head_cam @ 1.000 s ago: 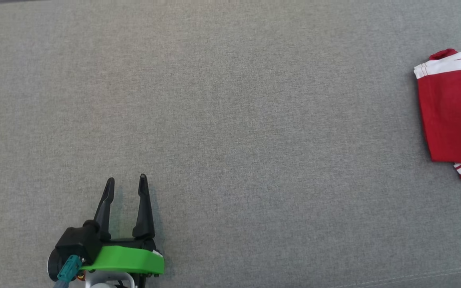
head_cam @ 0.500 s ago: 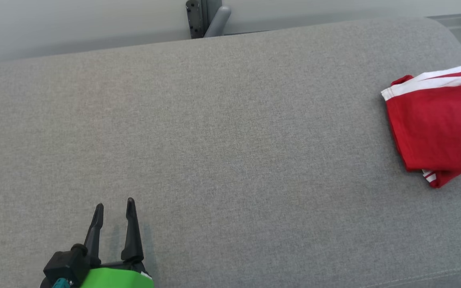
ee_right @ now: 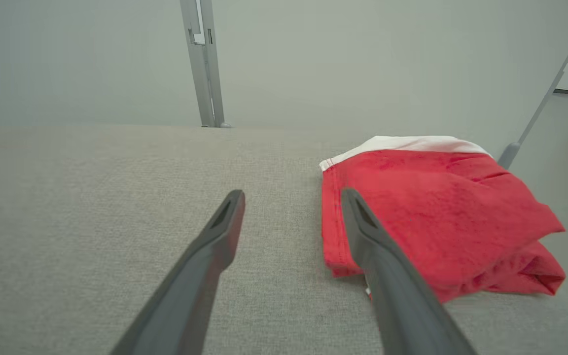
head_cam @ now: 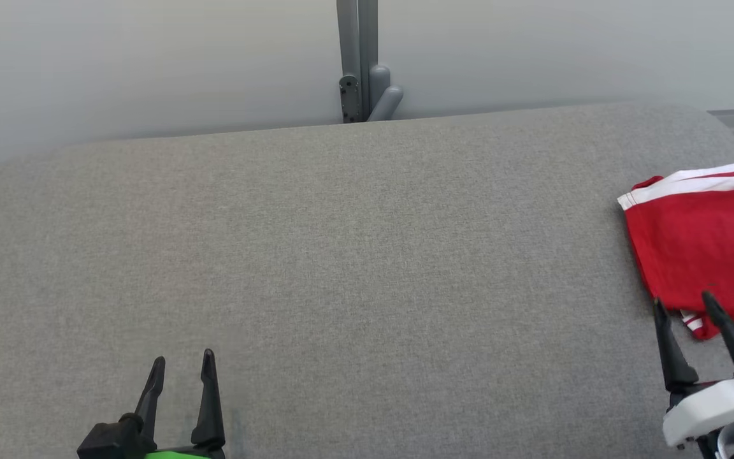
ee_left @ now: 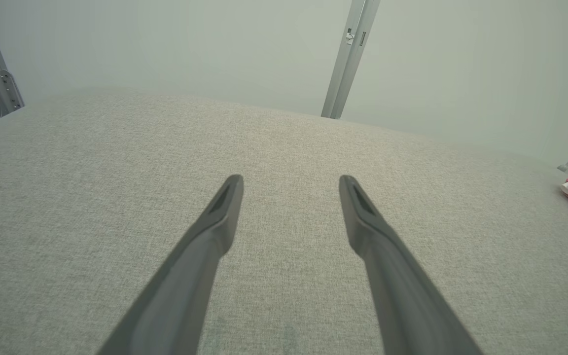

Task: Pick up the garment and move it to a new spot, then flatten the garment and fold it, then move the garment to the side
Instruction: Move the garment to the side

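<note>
The head camera has tilted up. The right gripper (head_cam: pixel 683 300) now hovers, released and empty, just beside the near edge of the folded red garment (head_cam: pixel 701 248). The left gripper (head_cam: pixel 183 357), also released, is well apart.

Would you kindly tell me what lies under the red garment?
The red garment rests on the grey cushion; its own striped edge peeks out beneath. Anything else underneath is hidden.

So the garment (head_cam: pixel 701 248) is red with white stripes along its far edge, folded into a chunky, rough rectangle. It's lying flat on the grey surface (head_cam: pixel 341 255), way over at 3 o'clock, with a striped bit poking out from its near edge.
</note>
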